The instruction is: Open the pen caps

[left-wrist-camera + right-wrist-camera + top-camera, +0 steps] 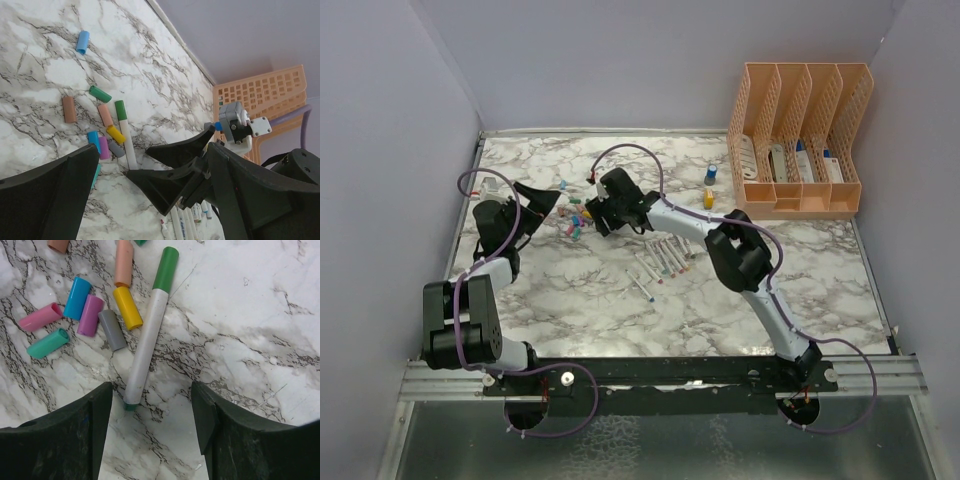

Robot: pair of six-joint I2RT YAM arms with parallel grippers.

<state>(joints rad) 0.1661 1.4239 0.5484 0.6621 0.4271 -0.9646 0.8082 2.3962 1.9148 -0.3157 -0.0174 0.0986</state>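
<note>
- Loose pen caps (127, 307) are lying clustered: pink, teal, blue, purple, grey, yellow.
- A white pen (146, 345) is wearing its green cap (166, 267).
- The left tool (542, 203) and right tool (150, 395) are gaping wide, empty.

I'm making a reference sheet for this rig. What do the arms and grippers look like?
The left arm and right arm have pale links between bulky black joint housings, with a thin purple cable looping along each. The left gripper and right gripper have matte black, wedge-shaped fingers. No markings show.
</note>
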